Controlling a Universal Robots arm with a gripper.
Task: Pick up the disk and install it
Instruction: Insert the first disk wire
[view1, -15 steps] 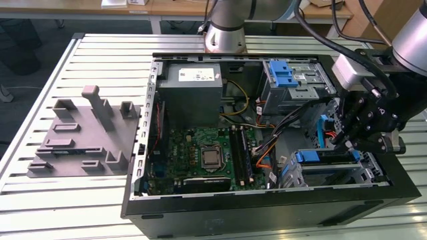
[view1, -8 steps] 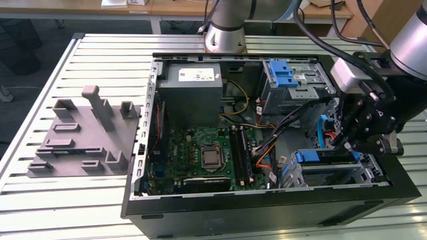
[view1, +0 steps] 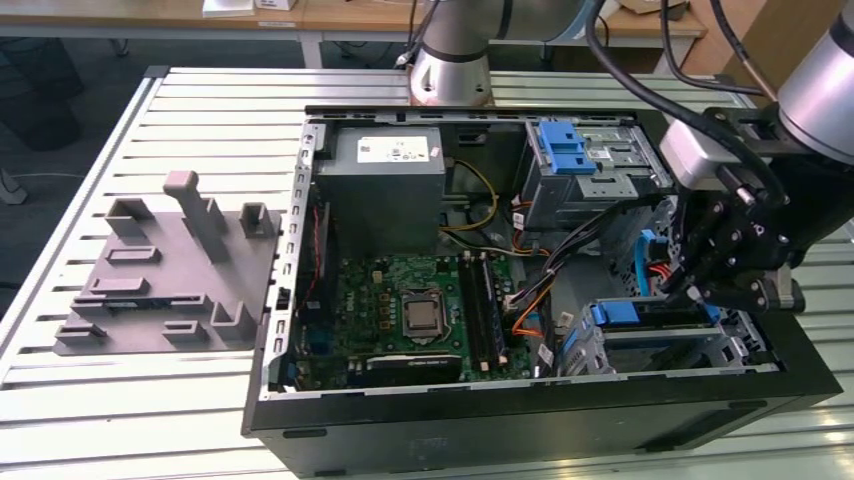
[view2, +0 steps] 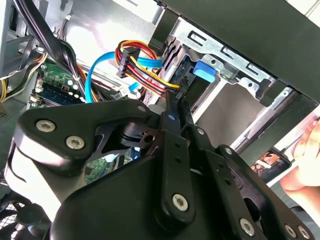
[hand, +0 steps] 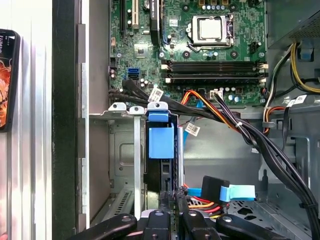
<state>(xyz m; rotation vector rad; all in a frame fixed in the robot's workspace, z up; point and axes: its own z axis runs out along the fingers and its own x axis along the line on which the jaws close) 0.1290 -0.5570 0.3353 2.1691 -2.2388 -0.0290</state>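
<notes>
The disk (view1: 650, 314) sits in the lower drive cage at the front right of the open computer case, blue rails along its edges. In the first wrist view it stands on edge in the metal cage, with its blue plastic tab (hand: 160, 140) facing the motherboard. My gripper (view1: 689, 296) hangs right over the disk's rear end. Its black fingers are drawn together into a narrow point (view2: 174, 101) just behind the blue tab (view2: 203, 70), beside the orange, red and yellow power plug. The gripper (hand: 173, 199) meets the disk's dark edge with no gap showing between the fingers.
A grey power-supply box (view1: 387, 180) and a silver bay with a blue latch (view1: 574, 150) fill the case's back. The motherboard (view1: 414, 310) lies in the middle. Cable bundles (hand: 260, 145) cross beside the cage. A grey fixture (view1: 160, 270) stands on the slatted table. A hand (view2: 306, 167) is near a phone (hand: 7, 80).
</notes>
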